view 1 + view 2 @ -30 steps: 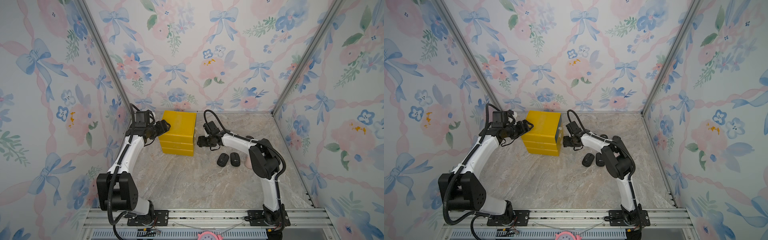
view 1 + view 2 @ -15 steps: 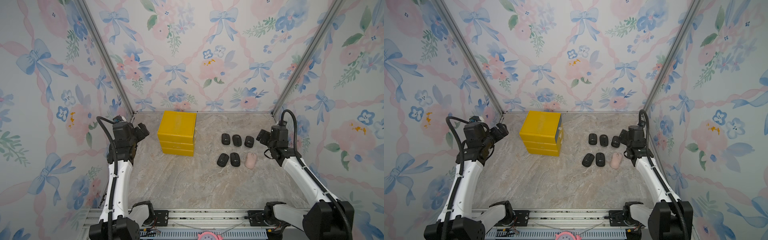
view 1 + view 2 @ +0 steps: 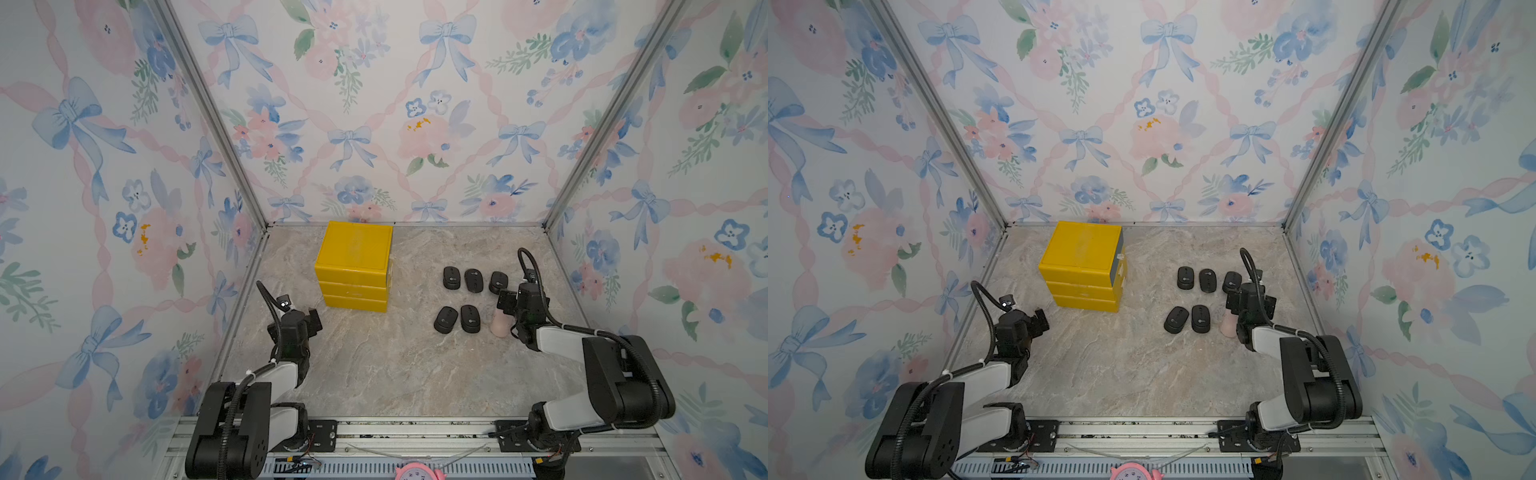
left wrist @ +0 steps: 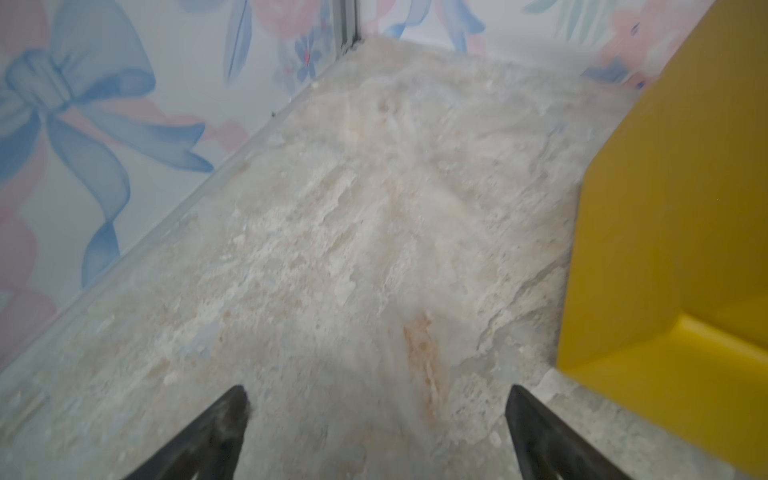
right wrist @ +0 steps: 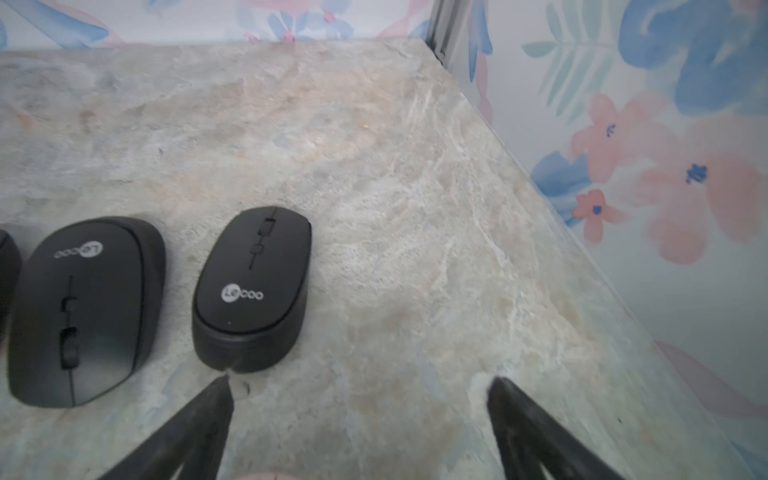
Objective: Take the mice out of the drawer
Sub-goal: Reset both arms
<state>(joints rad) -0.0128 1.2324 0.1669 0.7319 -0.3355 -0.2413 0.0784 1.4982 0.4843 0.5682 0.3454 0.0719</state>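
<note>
1. While both end effectors stand spread and empty, the left gripper point(image 4: 376, 392) over bare top beside the yellow drawer unit point(image 3: 353, 266) and the right gripper point(image 5: 359, 382) just short of one mouse, the five black mice point(image 3: 470, 318) lie in two rows on the tabletop point(image 3: 395, 365), well apart from the unit. Its drawers look shut.
2. Handling, judged: light, rigid plastic shells with curved matte backs that could slip from a top pinch. Grip across the side flanks, mid-length.
3. A pink mouse point(image 3: 500, 326) sits beside the near row.
4. Surface: flat, hard, marbled. Room: floral bow-print walls point(image 3: 374, 104) on three sides.
</note>
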